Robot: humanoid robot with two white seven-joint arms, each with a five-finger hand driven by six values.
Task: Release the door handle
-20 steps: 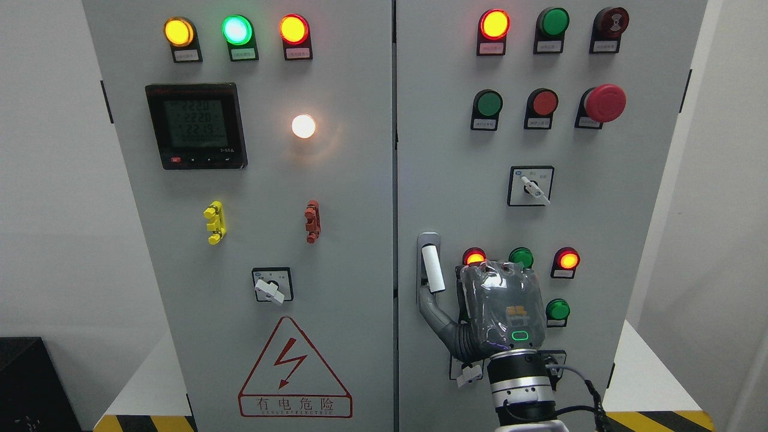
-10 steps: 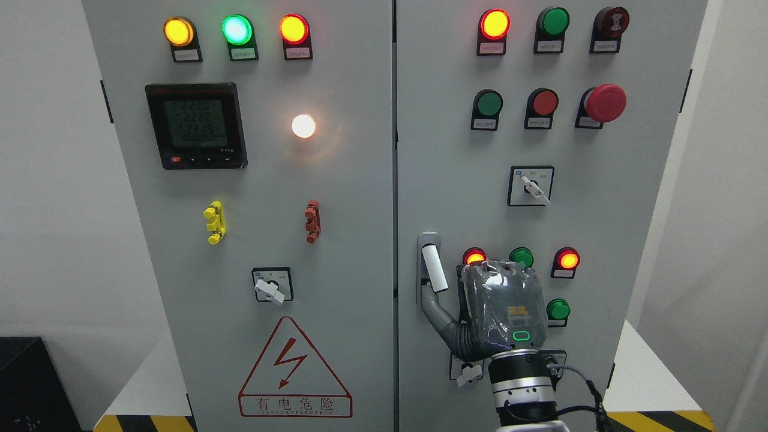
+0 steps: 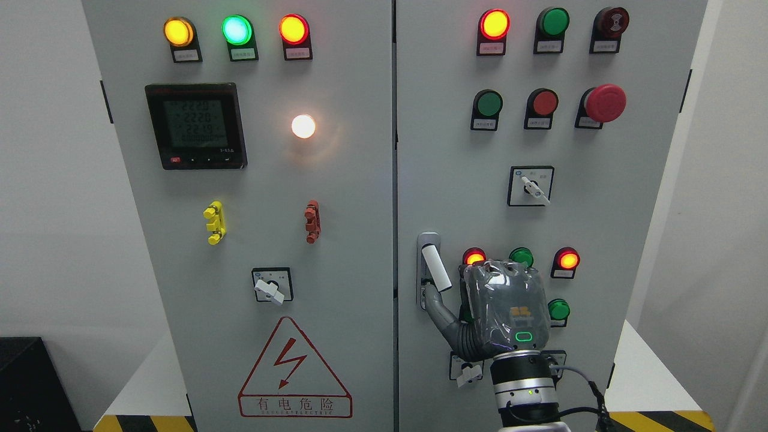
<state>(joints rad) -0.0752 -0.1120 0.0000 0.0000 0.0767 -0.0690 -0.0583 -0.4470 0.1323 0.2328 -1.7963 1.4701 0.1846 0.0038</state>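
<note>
While the right robot hand (image 3: 501,306) is seen from behind at the lower part of the right cabinet door (image 3: 600,228), most of its fingers are hidden by the palm, so whether they are spread or curled cannot be told. One grey finger (image 3: 443,315) is shown reaching up and left to the foot of the door handle (image 3: 433,267), which is mounted near the door's left edge, beside the seam between the two doors. The white grip of the handle is tilted slightly, its lower end swung away from the grey backplate. Contact between fingertip and handle appears likely but is not certain. For a clean release, the finger is best drawn straight back from the panel, clear of the small lamps (image 3: 474,257) just beside the hand. No left hand is shown.
</note>
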